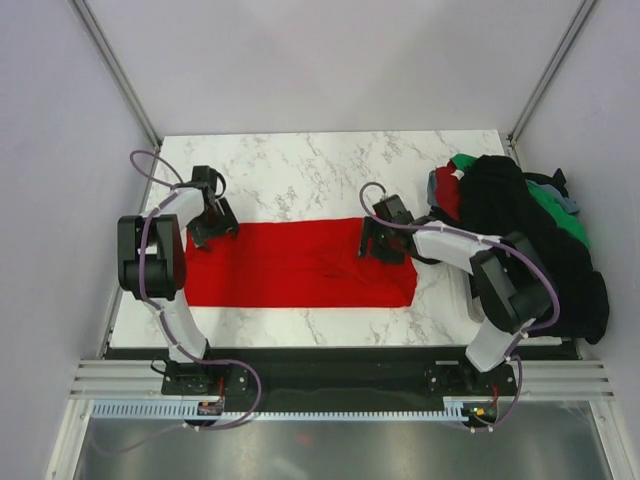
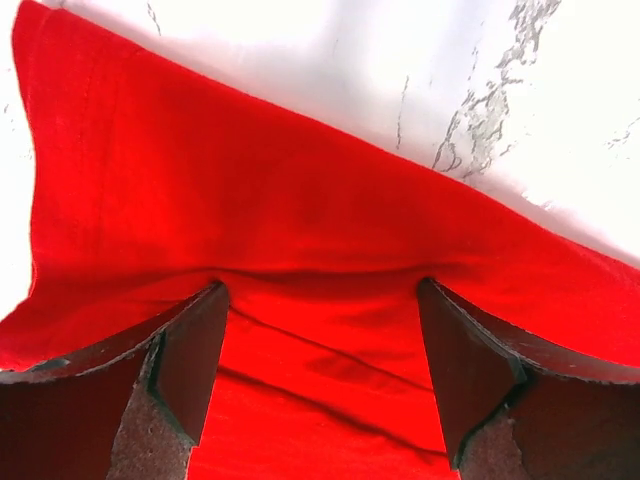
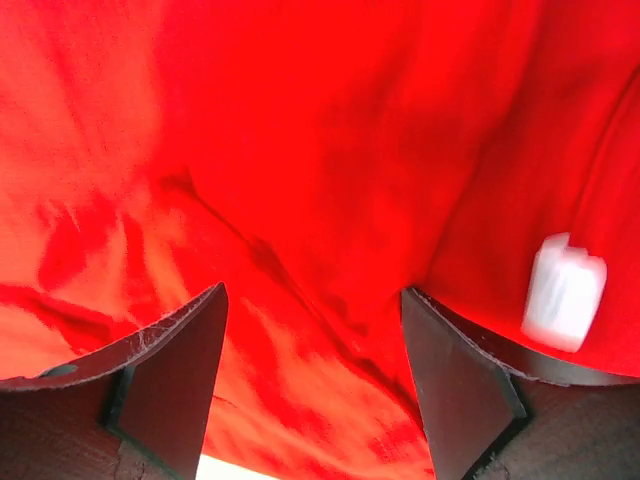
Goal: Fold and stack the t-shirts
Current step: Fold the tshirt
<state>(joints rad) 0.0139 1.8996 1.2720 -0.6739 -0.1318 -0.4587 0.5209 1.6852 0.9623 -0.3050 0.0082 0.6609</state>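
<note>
A bright red t-shirt point(image 1: 300, 265) lies folded into a long flat strip across the marble table point(image 1: 300, 170). My left gripper point(image 1: 212, 232) is open, its fingers pressed onto the strip's far left edge; the left wrist view shows red cloth point(image 2: 320, 250) between the spread jaws. My right gripper point(image 1: 372, 245) is open over the strip's far right part; the right wrist view shows red cloth point(image 3: 300, 150) and the white neck label point(image 3: 563, 290). A heap of other t-shirts, black point(image 1: 515, 210), green point(image 1: 550, 205) and dark red point(image 1: 449, 195), lies at the right edge.
The heap hangs over the table's right edge, with a grey-blue piece point(image 1: 436, 185) at its left. Bare marble lies behind the strip. Metal frame posts point(image 1: 115, 70) rise at the back corners.
</note>
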